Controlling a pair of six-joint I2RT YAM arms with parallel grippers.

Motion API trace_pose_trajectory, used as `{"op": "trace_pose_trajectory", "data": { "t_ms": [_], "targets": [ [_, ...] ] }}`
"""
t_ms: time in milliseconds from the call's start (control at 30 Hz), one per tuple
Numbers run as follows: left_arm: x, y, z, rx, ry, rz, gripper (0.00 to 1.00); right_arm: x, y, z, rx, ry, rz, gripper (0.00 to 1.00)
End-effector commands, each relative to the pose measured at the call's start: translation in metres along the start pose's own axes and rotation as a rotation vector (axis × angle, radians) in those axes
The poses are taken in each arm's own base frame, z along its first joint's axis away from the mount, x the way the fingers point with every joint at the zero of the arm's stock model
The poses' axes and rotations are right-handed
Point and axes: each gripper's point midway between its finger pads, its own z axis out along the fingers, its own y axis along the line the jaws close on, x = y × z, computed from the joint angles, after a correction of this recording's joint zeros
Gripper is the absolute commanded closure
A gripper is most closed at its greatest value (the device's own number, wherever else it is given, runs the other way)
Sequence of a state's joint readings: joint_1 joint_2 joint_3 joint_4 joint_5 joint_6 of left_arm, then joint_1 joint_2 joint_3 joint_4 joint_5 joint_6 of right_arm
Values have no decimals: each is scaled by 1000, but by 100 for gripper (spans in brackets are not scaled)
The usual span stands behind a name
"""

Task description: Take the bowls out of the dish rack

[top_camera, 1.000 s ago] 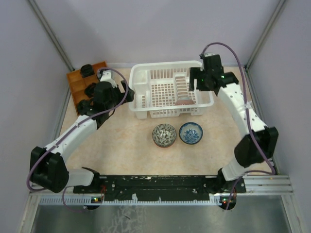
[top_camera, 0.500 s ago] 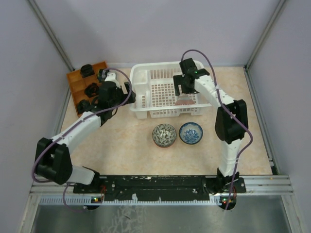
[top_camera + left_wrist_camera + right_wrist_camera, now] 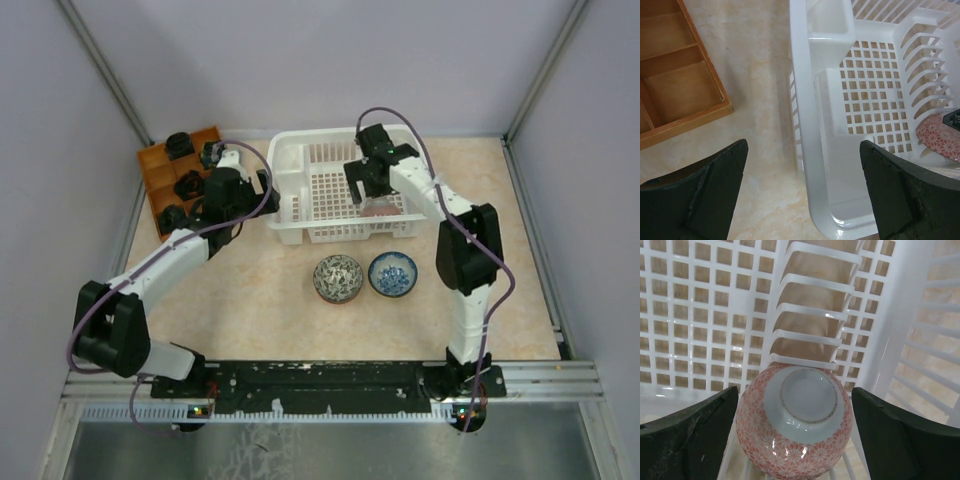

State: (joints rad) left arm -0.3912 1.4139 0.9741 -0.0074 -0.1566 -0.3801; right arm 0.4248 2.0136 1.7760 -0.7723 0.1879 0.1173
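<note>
The white dish rack [image 3: 292, 228] stands at the back of the table. An orange-red bowl with white pattern [image 3: 383, 211] leans in its right part. In the right wrist view this bowl [image 3: 795, 425] rests on its side against the dividers, base toward the camera. My right gripper [image 3: 795, 405] is open and straddles it, with gaps on both sides. Two more bowls sit on the table in front of the rack, a dark patterned one [image 3: 338, 278] and a blue one [image 3: 393, 273]. My left gripper [image 3: 804, 150] is open over the rack's left end wall [image 3: 815, 165].
An orange-brown compartment tray [image 3: 158, 186] with small dark items lies at the back left, close to the left arm; its corner [image 3: 675, 95] shows in the left wrist view. Grey walls close in the table on both sides and at the back.
My right arm has swung left from the rack's far right corner to above the orange-red bowl, and its jaws have widened. The left arm shifted slightly toward the rack early on.
</note>
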Motion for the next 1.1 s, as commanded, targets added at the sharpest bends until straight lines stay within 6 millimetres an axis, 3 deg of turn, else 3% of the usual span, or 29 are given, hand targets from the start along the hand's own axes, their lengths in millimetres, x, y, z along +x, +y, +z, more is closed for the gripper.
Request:
{"op": "trace_pose_trajectory", "data": {
  "t_ms": [0, 300, 733, 1067],
  "targets": [
    [-14, -7, 0, 14, -38, 4, 1, -26, -3, -23, 11, -50, -95, 4],
    [-15, -8, 0, 16, -41, 4, 1, -16, 1, -27, 97, 120, -265, 2],
    [-12, -8, 2, 18, -33, 2, 1, 7, 14, -28, 3, 224, -323, 1],
    [-11, -7, 3, 18, -33, 1, 1, 35, 28, -7, -94, 325, -386, 1]
  ]
}}
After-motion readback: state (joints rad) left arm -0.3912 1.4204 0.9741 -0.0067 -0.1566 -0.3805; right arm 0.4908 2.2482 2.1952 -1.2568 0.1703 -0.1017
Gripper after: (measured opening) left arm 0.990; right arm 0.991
